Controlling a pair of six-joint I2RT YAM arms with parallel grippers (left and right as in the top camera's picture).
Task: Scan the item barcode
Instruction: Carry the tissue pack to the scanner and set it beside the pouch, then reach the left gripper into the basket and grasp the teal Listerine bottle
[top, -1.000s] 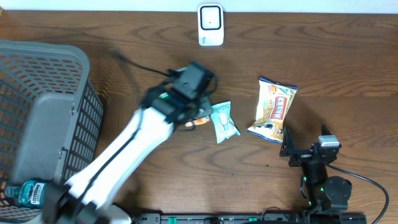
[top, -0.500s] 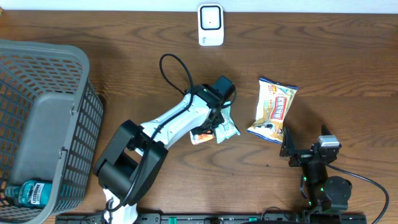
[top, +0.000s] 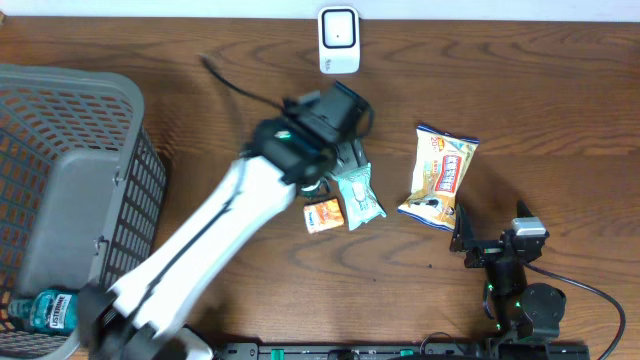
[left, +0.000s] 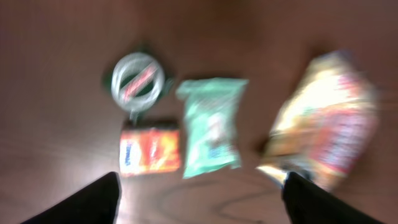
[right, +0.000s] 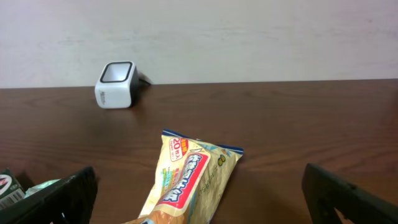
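Observation:
The white barcode scanner (top: 339, 40) stands at the table's far edge and also shows in the right wrist view (right: 116, 76). A small orange packet (top: 323, 215) lies flat on the wood beside a green packet (top: 358, 195); both appear blurred in the left wrist view, orange packet (left: 149, 149) and green packet (left: 211, 127). My left gripper (top: 348, 152) hovers above them, open and empty (left: 202, 205). A yellow snack bag (top: 440, 175) lies to the right. My right gripper (top: 462, 232) rests just in front of the bag (right: 189, 180), open with nothing in it (right: 202, 205).
A grey mesh basket (top: 120, 100) fills the left side, with a blue mouthwash bottle (top: 45, 310) in its near corner. A round green-and-white lid-like object (left: 138, 78) lies next to the orange packet. The left arm's cable loops over the table behind it.
My left gripper has gone from shut to open, letting go of the orange packet, which now lies on the table. The gripper has then lifted away toward the scanner. The right arm is still.

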